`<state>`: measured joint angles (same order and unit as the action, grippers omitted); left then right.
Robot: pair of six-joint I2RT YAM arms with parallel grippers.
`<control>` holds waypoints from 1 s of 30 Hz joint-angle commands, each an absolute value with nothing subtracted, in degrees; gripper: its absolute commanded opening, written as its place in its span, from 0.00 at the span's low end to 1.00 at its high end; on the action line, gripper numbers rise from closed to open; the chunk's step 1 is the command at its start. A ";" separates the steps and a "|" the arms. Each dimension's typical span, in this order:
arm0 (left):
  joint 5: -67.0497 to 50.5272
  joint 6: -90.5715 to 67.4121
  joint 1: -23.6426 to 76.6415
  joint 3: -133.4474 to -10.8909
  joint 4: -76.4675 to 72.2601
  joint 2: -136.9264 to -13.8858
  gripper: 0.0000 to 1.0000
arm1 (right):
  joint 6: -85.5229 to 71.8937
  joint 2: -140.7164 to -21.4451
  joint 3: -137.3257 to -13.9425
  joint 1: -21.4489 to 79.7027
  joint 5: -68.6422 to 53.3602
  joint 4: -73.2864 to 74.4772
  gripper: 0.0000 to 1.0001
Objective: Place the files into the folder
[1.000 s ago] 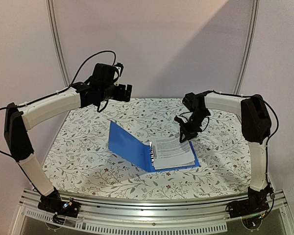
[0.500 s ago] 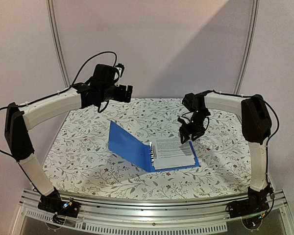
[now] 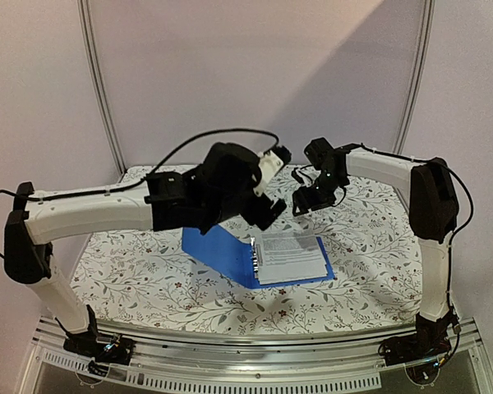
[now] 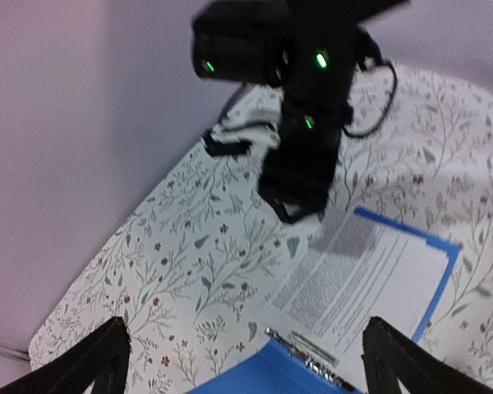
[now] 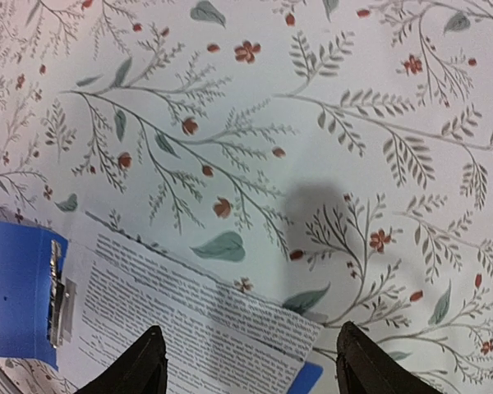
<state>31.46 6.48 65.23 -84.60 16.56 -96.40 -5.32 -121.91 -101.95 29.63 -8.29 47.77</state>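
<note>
Blue folder [image 3: 240,269], open on the flowered table [image 3: 148,283]; white papers [image 3: 289,256] lie on its right half. My right gripper [image 5: 251,365]: spread, empty, just beyond the papers' far edge. My left gripper [image 4: 245,361]: spread, above the cover [image 3: 205,243]. Step, I judge: closing, so the cover needs tipping over the papers

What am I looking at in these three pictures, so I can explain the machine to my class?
These are two robot arms bolted to the near edge of a flowered table. The wide picture comes from a fixed camera above and behind them; the other two come from a small camera on each wrist. On the table lies an open blue folder with white printed files on its right half beside the metal rings. Each arm ends in a two-fingered pincer: the left pincer and the right pincer are both open and hold nothing.
</note>
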 commanded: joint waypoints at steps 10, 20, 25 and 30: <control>38.75 13.00 74.69 -75.30 19.01 -100.85 0.98 | -9.24 -132.53 -105.97 30.03 -23.63 31.38 0.65; 37.63 6.86 72.28 -74.91 20.21 -102.65 0.97 | -7.86 -136.37 -106.61 30.00 -28.38 32.39 0.60; 37.49 6.50 70.99 -74.45 19.52 -102.49 0.97 | -6.54 -135.95 -104.31 30.07 -29.70 35.83 0.57; 38.70 6.39 70.35 -74.75 19.46 -102.99 0.97 | -6.15 -132.67 -99.79 30.29 -29.66 36.51 0.56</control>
<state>38.02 7.29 71.37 -75.44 19.53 -103.20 -7.05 -134.34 -103.46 29.63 -29.08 32.88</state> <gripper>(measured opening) 0.973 0.566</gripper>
